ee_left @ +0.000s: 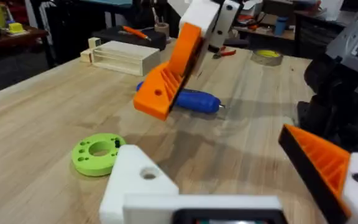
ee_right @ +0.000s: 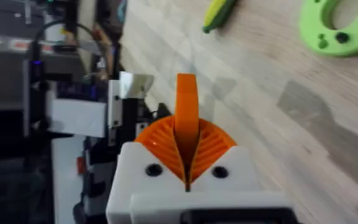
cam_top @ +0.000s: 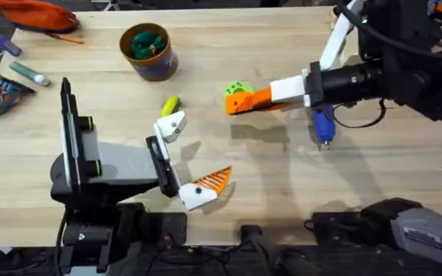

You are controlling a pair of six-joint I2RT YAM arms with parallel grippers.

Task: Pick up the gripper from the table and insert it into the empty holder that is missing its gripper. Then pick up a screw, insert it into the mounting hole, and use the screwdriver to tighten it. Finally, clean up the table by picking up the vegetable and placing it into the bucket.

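Table [cam_top: 282, 199] was light wood, arms at the near edge.

Left arm lay low at lower left. Left gripper [cam_top: 194, 161] had its jaws spread wide. One side was the empty holder [cam_top: 171, 125], white with no orange piece. The other mount carried an orange finger [cam_top: 216, 180].

Right arm reached in from the right. Right gripper [cam_top: 244, 100] had its orange fingers pressed together on the gripper [ee_right: 186, 109], the small orange piece standing up between them in the right wrist view. It hung above the table, well apart from the empty holder.

Screwdriver [cam_top: 324, 126] lay on the table under the right arm, untouched. Bucket [cam_top: 150, 52] stood at the far side with green stuff already inside. Green ring dish [ee_left: 98, 153] sat near the right gripper's tip. Vegetable [cam_top: 170, 103] lay on the table just beyond the empty holder, not binned.

Progress, my read: pick-up done, insertion not. Screw, tightening and cleanup all left.

Hard to make out: couldn't tell if the dark specks on the ring dish were screws. Screwdriver handle was partly covered by the arm overhead. Mounting hole [ee_left: 148, 173] in the holder showed in the left wrist view.
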